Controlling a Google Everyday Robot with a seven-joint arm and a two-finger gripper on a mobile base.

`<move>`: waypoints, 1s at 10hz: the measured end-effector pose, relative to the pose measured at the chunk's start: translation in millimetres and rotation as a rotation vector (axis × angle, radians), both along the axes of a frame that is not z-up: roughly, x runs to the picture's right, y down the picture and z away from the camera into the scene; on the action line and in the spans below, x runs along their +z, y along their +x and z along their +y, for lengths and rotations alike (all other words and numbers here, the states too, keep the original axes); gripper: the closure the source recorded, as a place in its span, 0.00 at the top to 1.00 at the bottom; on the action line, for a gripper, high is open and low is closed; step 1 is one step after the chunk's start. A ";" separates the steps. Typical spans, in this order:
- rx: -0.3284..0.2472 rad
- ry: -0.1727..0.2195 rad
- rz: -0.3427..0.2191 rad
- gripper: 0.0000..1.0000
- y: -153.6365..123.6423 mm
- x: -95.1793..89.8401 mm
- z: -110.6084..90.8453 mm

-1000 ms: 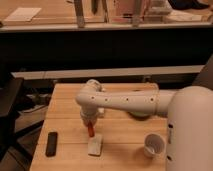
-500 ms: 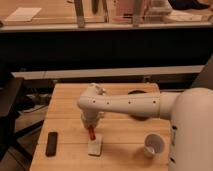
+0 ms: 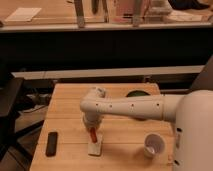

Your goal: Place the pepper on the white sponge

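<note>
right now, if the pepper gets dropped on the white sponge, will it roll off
Probably light: the gripper, just above the white sponge, holds the pepper upright by its top. Slim and rounded, it may tip and roll if released. The sponge looks flat and narrow, so it could roll off.

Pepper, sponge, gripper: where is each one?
pepper (image 3: 93, 134): camera view, its red middle.
sponge (image 3: 96, 149): camera view, its bare white near half.
gripper (image 3: 92, 129): camera view, its tip, above the sponge, holding the pepper.
</note>
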State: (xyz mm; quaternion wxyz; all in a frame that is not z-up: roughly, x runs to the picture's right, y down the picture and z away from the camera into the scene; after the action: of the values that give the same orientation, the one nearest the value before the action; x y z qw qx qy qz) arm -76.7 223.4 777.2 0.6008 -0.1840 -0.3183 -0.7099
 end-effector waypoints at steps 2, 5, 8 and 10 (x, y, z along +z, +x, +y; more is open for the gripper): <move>-0.001 0.001 -0.006 0.00 1.1 -0.7 2.1; -0.007 0.001 -0.015 0.00 1.1 -1.2 4.3; -0.012 0.001 -0.021 0.04 1.4 -1.6 5.7; -0.015 0.001 -0.026 0.07 1.3 -2.0 6.7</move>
State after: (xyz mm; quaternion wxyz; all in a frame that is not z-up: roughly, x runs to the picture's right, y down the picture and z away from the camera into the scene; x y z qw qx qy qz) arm -75.3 230.1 775.2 0.5913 -0.1768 -0.3243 -0.7169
